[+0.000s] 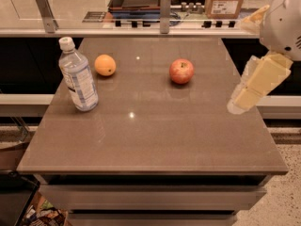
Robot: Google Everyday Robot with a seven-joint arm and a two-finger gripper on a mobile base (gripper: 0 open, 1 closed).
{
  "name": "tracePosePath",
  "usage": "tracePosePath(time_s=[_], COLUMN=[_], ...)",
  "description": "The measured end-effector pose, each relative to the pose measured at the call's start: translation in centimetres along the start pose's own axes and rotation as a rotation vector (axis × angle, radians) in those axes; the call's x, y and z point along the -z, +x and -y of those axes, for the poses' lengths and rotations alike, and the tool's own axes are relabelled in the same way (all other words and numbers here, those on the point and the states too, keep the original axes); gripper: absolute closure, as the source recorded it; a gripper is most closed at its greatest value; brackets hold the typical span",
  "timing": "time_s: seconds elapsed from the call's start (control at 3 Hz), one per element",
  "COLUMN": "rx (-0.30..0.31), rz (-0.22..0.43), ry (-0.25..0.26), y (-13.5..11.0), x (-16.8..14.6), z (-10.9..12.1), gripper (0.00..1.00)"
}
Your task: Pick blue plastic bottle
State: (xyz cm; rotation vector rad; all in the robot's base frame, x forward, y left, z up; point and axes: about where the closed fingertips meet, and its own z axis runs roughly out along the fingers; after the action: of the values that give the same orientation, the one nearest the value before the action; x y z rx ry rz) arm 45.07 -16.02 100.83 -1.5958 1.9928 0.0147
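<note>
The blue plastic bottle stands on its base on the counter, well to the left of the apple and a little nearer the front edge than the apple is. Its white cap is on, and a pale blue-and-white label wraps the lower body. In this view it leans slightly, cap away from the apple. The orange sits between the bottle and the apple, much closer to the bottle. It is just beside the bottle's upper half and about level with the apple in depth. The apple itself rests on its own, a little right of the counter's middle and toward the back.

My fingers hang to the right of the apple, at the counter's right edge and above its surface. They are pale yellow and slant down toward the apple's side from my white arm. They are parted, fully open. They are well apart from the bottle, with the apple and the orange lying between.
</note>
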Motion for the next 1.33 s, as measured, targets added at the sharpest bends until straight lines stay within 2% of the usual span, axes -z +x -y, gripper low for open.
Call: tracePosePath(time_s=[0.67,1.0,1.33], rx=[0.018,-0.004,-0.054], rz=[0.289,0.428,0.534], ry=[-0.059,-0.073,-0.051], y=[-7.5,-10.5,-13.8], x=[-3.4,-5.0,-6.0], z=[-1.5,-2.4,-2.5], gripper=[0.00,0.00,0.00])
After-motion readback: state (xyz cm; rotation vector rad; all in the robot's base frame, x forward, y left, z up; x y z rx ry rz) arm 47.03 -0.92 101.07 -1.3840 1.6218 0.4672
